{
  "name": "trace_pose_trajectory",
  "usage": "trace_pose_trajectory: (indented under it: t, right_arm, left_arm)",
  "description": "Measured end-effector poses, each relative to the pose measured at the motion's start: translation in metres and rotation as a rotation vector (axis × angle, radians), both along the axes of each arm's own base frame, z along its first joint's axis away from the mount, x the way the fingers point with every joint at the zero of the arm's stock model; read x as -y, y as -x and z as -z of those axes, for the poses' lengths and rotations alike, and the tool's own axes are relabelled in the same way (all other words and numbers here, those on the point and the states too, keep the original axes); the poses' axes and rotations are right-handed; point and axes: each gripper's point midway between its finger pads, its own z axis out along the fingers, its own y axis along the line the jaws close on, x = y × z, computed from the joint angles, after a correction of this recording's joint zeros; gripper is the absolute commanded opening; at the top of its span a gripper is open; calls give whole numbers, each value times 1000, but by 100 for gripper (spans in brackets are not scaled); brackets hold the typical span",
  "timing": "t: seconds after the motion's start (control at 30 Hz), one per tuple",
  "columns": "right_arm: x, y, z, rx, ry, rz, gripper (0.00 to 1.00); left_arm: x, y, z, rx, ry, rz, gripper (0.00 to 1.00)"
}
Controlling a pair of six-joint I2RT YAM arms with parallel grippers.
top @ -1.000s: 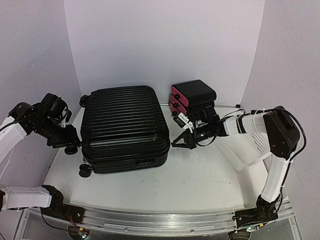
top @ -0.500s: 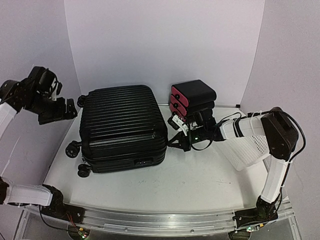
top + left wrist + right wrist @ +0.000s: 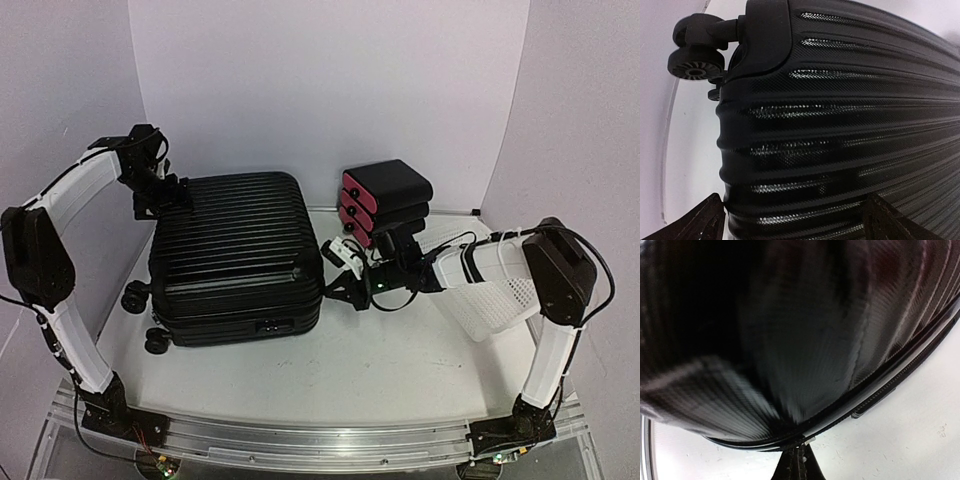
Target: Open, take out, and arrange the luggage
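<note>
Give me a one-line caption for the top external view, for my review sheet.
Closed luggage lies flat on the table; left pincer open over its far-left corner, right pincer shut at its right-side seam.

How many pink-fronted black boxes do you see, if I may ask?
3, stacked right of the luggage: top box, middle box, and bottom box, partly behind the right arm. Others may be hidden behind.

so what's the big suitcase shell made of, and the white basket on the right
The luggage: looks like hard moulded plastic, black and ribbed, with a fine woven-looking texture that catches glossy highlights on the ridges in the left wrist view. Its wheels: matte black, plastic or rubber; cannot tell which. The basket: white plastic by the look, its walls a perforated mesh, dull finish.
</note>
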Motion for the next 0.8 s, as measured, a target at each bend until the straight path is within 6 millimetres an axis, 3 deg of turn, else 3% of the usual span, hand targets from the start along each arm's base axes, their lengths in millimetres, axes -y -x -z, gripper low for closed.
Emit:
trace_pose_trajectory:
  t: [0.23,0.5,0.67,0.8]
  right_arm:
    - [-29,30,-2,55,23,-38,0]
    - [-71,99,-3,40,25,-153,0]
    - [-82,129,-3,6,13,-213,0]
    - [-84,133,-3,-8,3,-207,0]
  left_arm:
    - [0,-29,3,21,6,80,88]
    - [31,-68,3,134,94,217,88]
    - [61,-65,1,173,71,318,92]
    - [65,-51,-4,171,-41,320,97]
